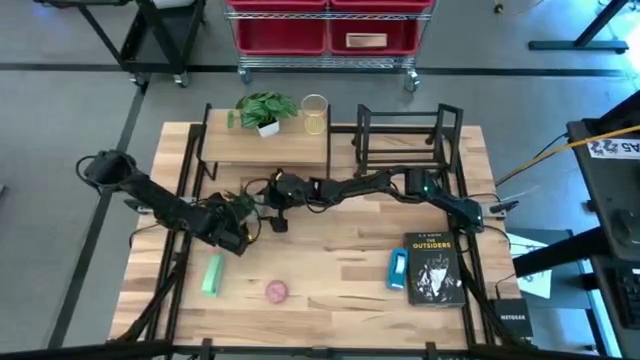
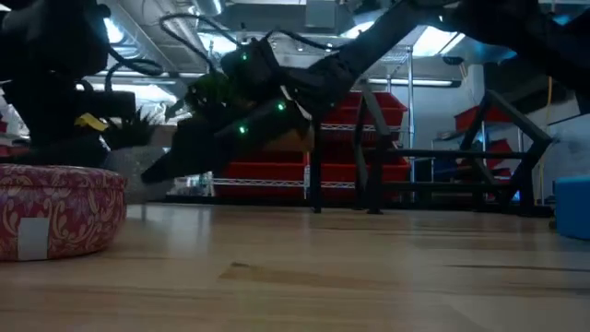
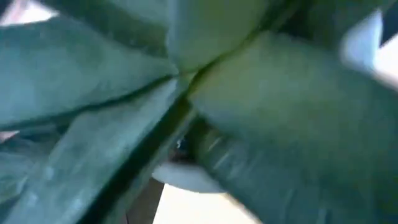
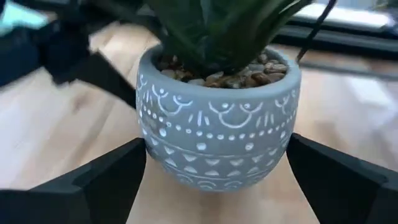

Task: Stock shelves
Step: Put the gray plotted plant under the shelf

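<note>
The grey pot (image 4: 214, 121) in front of my right wrist has white patterning around its wall, pebbles on top, and dark green leaves (image 4: 217, 25) rising out of them. My right gripper (image 4: 217, 177) is closed on the pot, one finger (image 4: 93, 183) on each side of the pot, and no clear gap shows between each finger and the pot's wall (so I am clamped on it). The pot is held up above the table (image 1: 330, 280), just in front of the wood shelf (image 1: 265, 150).

From above, my left gripper (image 1: 238, 228) is at the same plant from the other side; its wrist camera sees only leaves (image 3: 124, 93) pressed close, and I cannot tell whether its fingers are open or closed.

The wood shelf stands at the table's back left, with black legs. On its top sit a white pot (image 1: 267, 128) with a leafy plant and a glass (image 1: 314, 112). The black rack (image 1: 405, 140) stands just to its right, open-framed.

Nearer the front edge lie a green bar (image 1: 212, 274), a round pink tin (image 1: 277, 291), a blue item (image 1: 398, 268) and a book (image 1: 434, 268).
</note>
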Motion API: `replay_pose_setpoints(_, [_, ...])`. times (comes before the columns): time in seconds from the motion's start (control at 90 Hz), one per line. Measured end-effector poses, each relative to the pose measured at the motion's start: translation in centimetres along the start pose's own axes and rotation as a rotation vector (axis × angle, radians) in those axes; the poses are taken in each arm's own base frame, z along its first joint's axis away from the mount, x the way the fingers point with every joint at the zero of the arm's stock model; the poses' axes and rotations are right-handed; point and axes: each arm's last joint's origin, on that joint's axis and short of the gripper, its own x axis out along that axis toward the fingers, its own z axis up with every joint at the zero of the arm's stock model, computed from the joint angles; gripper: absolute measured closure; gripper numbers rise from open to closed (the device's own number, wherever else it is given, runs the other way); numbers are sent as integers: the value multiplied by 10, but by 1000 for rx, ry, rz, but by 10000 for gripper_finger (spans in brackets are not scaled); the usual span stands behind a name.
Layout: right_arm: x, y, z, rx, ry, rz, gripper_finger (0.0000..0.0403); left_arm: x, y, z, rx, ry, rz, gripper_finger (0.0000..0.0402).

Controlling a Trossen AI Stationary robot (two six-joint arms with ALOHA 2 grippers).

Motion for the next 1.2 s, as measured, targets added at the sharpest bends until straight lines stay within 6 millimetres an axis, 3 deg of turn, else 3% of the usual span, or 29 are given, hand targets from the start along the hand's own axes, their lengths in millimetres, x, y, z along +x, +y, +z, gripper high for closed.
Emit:
replay_pose_setpoints(0.2, [0,-5,8,-1,-33,-42,40,-1,6,-1,-57,-10,63,121])
replay_pose_setpoints(0.322, [5,-8,1,24,-51,-44,40,-1,9,-3,-71,7,86,121])
replay_pose_setpoints(0.5, [23,-12,-12,65,-64,-58,40,-1,15,-7,-72,39,136,122])
replay_pose_setpoints(0.833, [50,-24,-2,94,-103,-126,40,11,27,-23,-180,25,217,122])
replay_pose_setpoints(1.2, [49,-43,-10,125,-41,-238,40,23,40,-17,-213,-50,339,122])
